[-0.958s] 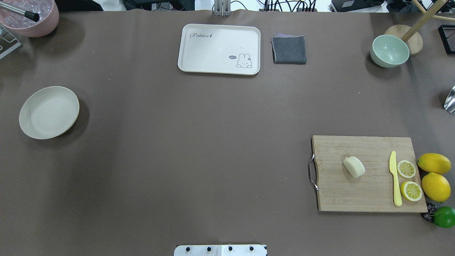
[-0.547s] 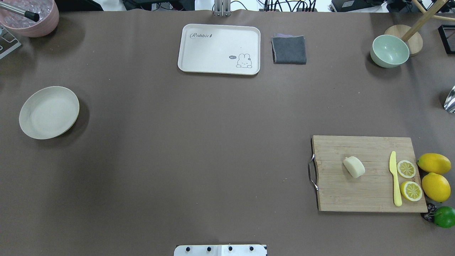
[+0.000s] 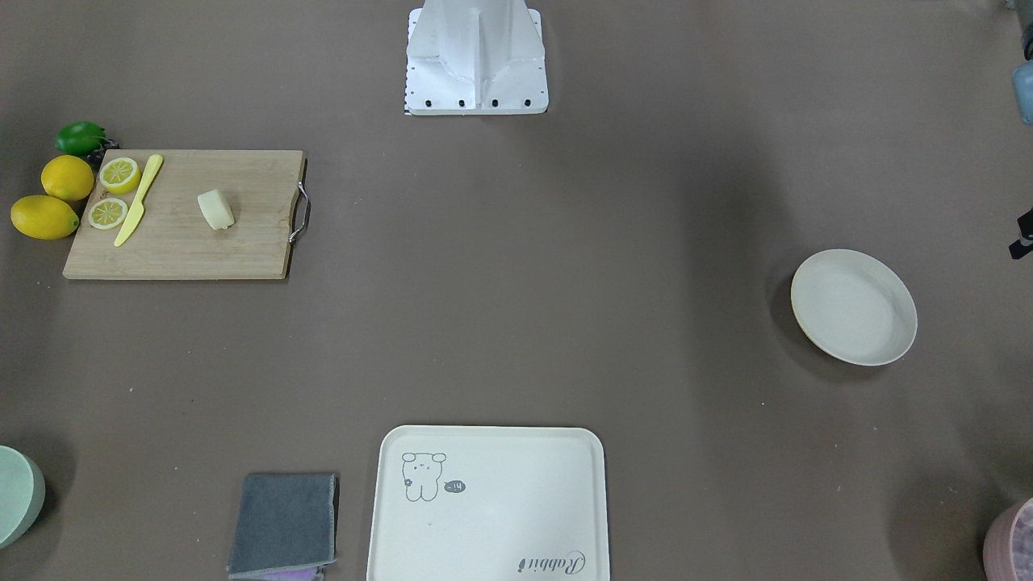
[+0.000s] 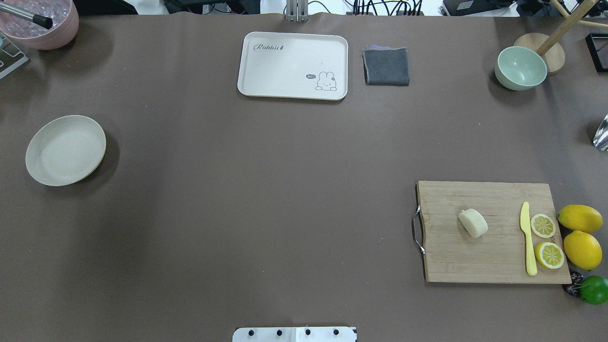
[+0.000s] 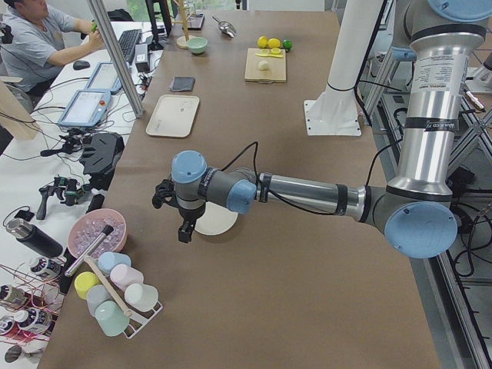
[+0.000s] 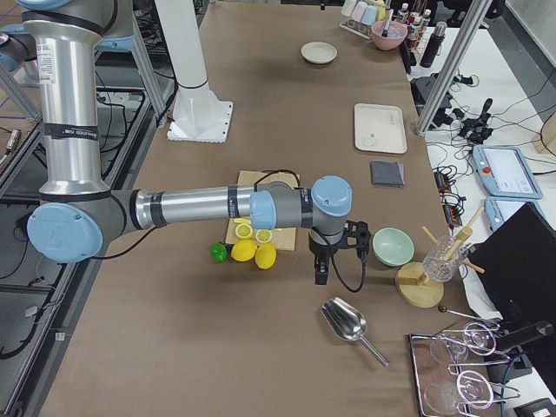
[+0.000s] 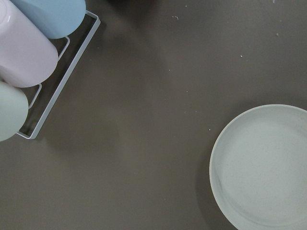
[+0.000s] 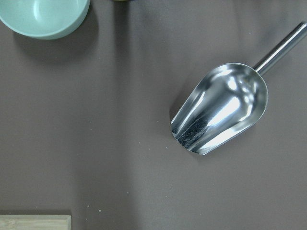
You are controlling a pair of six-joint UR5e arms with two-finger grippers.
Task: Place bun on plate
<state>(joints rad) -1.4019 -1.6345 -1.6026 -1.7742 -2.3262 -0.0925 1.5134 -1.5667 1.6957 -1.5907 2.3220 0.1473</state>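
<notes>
The small, pale cream-yellow, rounded bun [image 4: 473,223] lay on a rectangular bamboo cutting board [image 4: 456,259] with a metal handle. The board was on the robot's right side of the brown-covered desk [image 4: 266,190], and the bun touched nothing else on it. Toward the board's outer edge lay a pale yellow plastic knife [image 4: 527,242], with two cut lemon halves [image 4: 543,225] just beside it. Two whole yellow lemons [image 4: 579,218] and a green lime [image 4: 593,289] sat on the desk just off that edge. The round, shallow, off-white plate [image 4: 65,150] stood well apart from the bun, far across the desk on the robot's left side. Along the far edge were a rectangular cream tray with a rabbit drawing [image 4: 292,65], a folded grey cloth [image 4: 386,66] beside it, and a mint-green bowl [image 4: 520,68]. The left hand [image 5: 182,224] showed clearly only in the side view from the robot's left, pointing down above the desk just beside the plate. I could not tell how far apart its jaws stood, but it held nothing. Its wrist camera looked down on part of the plate and some pastel-coloured cups [image 7: 24,48]. The right hand [image 6: 321,268] showed only in the side view from the robot's right, pointing down over the desk between the lemons and the mint-green bowl, near a shiny metal scoop [image 8: 220,108]. I could not tell how far open it was either. Both hands were well apart from the bun.
</notes>
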